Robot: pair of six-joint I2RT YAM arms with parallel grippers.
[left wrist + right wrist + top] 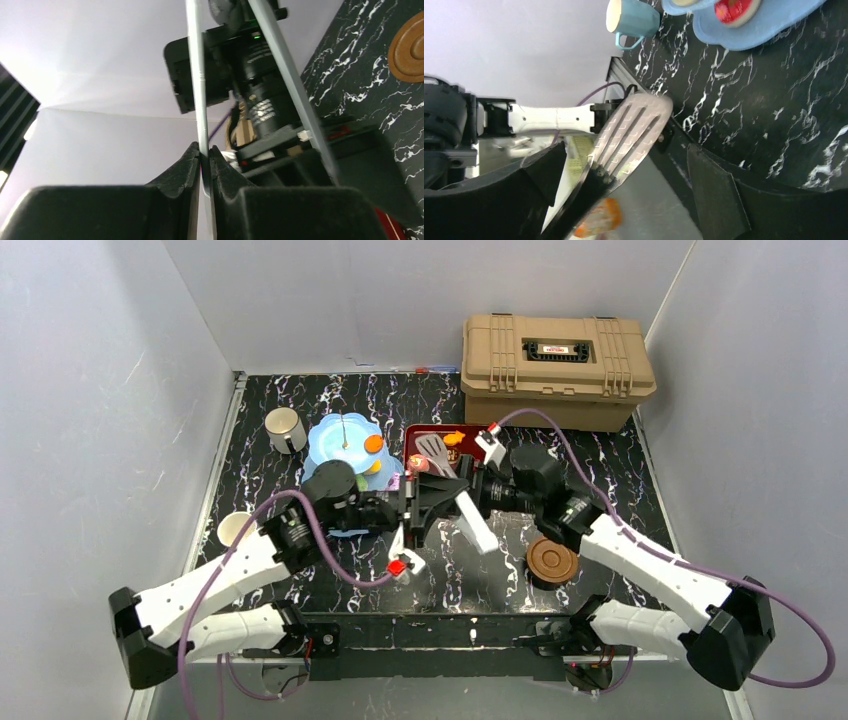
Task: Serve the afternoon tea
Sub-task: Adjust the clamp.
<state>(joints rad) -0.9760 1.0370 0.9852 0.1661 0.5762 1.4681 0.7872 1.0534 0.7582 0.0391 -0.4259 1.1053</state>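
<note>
Left wrist, fingers (181,169) pinching tongs (197,75), right wrist, slotted blade (634,127)

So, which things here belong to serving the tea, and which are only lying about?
For the tea: blue tiered stand, silvery cup, teal cup, brown saucer, orange donut.
Not for the tea: tan case, red tray, metal tongs, pinched by the left fingers.

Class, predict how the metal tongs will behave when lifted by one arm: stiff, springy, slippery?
Probably springy: the left gripper pinches only one thin arm of the metal tongs, so the other may swing. Likely slippery: smooth bare metal. The slotted head looks light, so lifting should be easy.
</note>
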